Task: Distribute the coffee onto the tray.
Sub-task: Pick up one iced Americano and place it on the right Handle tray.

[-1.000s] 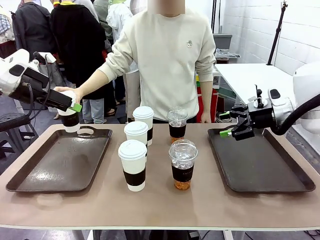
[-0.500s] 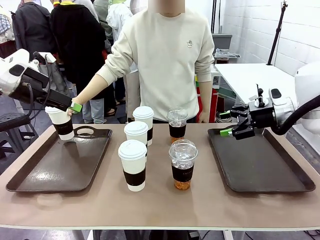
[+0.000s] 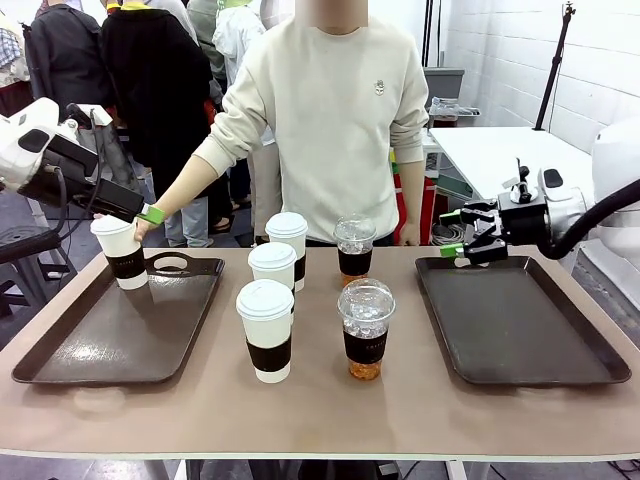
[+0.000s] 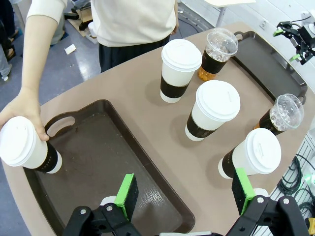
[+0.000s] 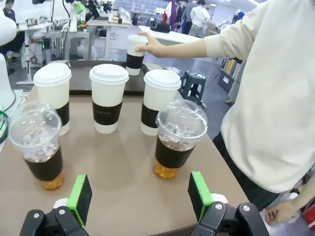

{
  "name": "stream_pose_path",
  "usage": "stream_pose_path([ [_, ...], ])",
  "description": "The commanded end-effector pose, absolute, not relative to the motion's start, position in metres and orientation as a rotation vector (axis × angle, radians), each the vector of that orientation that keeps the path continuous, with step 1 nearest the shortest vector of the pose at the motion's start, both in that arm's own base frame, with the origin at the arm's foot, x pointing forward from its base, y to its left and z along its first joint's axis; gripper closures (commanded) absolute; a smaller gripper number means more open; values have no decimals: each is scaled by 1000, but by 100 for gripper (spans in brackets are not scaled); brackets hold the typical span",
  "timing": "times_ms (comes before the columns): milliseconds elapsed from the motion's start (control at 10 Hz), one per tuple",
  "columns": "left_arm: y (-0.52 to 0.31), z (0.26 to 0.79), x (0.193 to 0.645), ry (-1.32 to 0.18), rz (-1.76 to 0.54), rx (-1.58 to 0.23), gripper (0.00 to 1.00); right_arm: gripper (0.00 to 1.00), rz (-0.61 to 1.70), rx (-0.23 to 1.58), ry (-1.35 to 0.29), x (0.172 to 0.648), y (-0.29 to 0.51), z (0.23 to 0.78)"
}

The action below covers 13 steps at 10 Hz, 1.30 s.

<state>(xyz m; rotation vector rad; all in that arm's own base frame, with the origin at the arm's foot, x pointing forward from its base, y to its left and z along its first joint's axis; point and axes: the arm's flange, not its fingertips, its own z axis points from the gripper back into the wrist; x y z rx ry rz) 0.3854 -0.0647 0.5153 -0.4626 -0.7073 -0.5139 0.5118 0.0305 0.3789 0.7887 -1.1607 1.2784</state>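
A person's hand [image 3: 140,228] holds a white lidded paper cup with a dark sleeve [image 3: 122,252] upright at the far left corner of the left tray [image 3: 120,330]. My left gripper [image 4: 184,195] hovers open and empty above that tray, close to the hand. Three more white cups [image 3: 266,328] [image 3: 272,268] [image 3: 288,242] and two iced coffees in clear dome-lidded cups [image 3: 366,327] [image 3: 354,247] stand on the table between the trays. My right gripper [image 3: 455,233] is open and empty over the far left corner of the bare right tray [image 3: 520,320], facing the cups [image 5: 172,140].
The person stands at the far side of the table, the other arm hanging near the right tray's far edge. Several people stand behind at the back left. A white table is at the back right.
The person has brought the white cup down and left and stood it upright on the left tray's far corner. My right gripper has risen slightly. The left gripper has stayed put.
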Motion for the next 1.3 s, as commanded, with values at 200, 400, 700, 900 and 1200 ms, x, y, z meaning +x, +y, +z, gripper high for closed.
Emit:
stream_pose_path([
  [200, -63, 514, 386, -706, -511, -473, 0, 0, 1232, 900, -1105, 574, 53, 376],
  [400, -63, 514, 386, -706, -511, -473, 0, 0, 1241, 951, -1111, 591, 59, 368],
  [700, -63, 514, 386, -706, -511, -473, 0, 0, 1250, 999, -1135, 607, 66, 353],
  [900, -63, 514, 386, -706, -511, -473, 0, 0, 1228, 995, -1129, 620, 71, 341],
  [1200, -63, 514, 386, -706, -511, -473, 0, 0, 1211, 995, -1086, 631, 76, 335],
])
